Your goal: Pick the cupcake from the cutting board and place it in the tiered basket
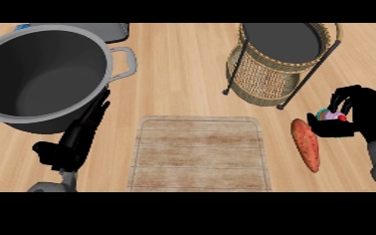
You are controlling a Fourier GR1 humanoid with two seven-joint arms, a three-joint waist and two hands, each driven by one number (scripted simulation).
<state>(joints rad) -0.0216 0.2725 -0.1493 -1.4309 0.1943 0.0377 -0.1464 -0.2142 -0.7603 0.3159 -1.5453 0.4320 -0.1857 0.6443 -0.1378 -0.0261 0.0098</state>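
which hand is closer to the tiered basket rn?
Right. The right hand, curled round the cupcake, is just below-right of the tiered basket; the left hand rests far across, beside the pot.

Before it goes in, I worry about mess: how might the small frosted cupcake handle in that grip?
The small frosted cupcake probably squashes easily: the black right hand curls round it. Being small, it is likely light. The tiered wicker basket is close.
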